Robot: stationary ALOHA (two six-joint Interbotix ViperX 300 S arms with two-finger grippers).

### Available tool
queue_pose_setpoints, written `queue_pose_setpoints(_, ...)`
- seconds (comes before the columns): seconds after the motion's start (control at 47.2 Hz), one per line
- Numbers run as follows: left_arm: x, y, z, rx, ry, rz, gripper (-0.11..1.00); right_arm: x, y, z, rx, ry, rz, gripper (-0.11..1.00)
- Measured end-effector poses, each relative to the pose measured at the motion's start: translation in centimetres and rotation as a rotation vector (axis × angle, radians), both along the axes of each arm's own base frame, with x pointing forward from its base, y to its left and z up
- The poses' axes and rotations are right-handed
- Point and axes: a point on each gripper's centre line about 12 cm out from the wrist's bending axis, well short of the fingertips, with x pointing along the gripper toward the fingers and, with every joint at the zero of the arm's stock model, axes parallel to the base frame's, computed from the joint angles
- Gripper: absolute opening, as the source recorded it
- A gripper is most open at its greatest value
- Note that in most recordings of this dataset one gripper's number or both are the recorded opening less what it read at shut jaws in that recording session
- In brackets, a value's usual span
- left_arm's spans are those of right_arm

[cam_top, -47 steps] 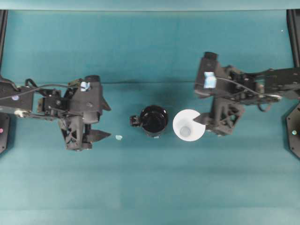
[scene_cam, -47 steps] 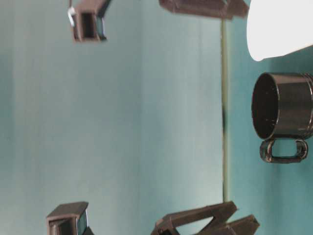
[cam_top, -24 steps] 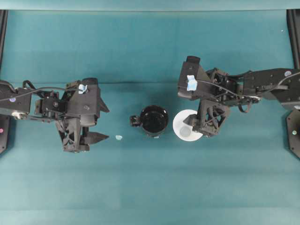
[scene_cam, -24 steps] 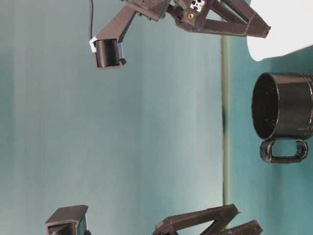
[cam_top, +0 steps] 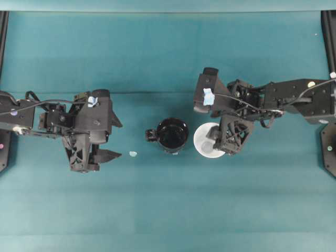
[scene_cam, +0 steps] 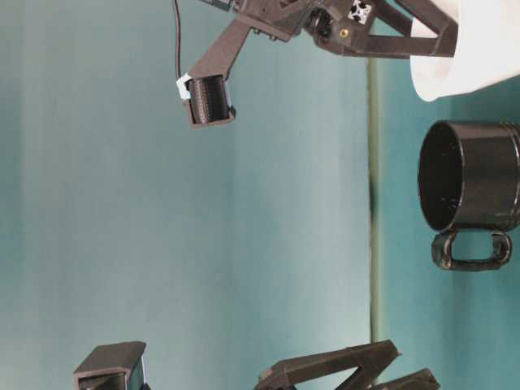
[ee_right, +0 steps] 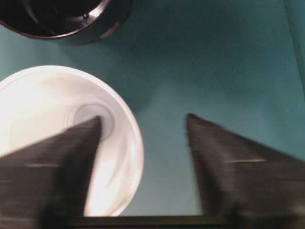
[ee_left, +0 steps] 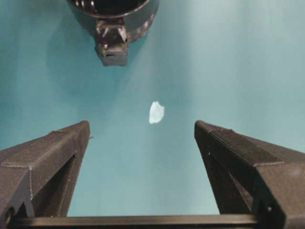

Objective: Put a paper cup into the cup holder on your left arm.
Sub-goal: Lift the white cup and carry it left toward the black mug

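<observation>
Right tool [ee_right: 143, 124] sits over the paper cup [cam_top: 206, 142], 1 finger [ee_right: 62, 157] inside the rim and the other outside, jaws apart and not gripping. The cup stands upright on the teal surface [cam_top: 168, 210] just beside the black cup holder [cam_top: 172, 134]. Left tool [ee_left: 143, 138] hangs spread wide, well apart from both, a small white scrap [ee_left: 156, 112] ahead of it.

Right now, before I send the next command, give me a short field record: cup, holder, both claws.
paper cup: upright, beside the holder, not in it
cup holder: empty, handle toward left arm
right claw: straddling the cup's rim, one finger inside, one outside; not yet clamped
left claw: open, empty, short of the holder
table: white scrap ahead of the left claw
</observation>
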Motion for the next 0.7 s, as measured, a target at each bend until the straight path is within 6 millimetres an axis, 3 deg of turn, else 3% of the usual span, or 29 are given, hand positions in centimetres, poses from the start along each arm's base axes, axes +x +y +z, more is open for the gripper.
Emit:
queue_pose_setpoints(0.106, 0.0, 0.0, 0.0, 0.000, 0.000, 0.000, 0.95, 0.1, 0.5, 0.0, 0.000, -0.002, 0.014, 0.19)
queue_pose_setpoints(0.233, 0.0, 0.0, 0.0, 0.000, 0.002, 0.000, 0.95, 0.2, 0.9, 0.2, -0.001, -0.003, 0.028, 0.00)
queue_pose_setpoints(0.699, 0.0, 0.0, 0.0, 0.001, 0.002, -0.003, 0.95, -0.9, 0.7, 1.7, 0.012, 0.025, 0.011, -0.03)
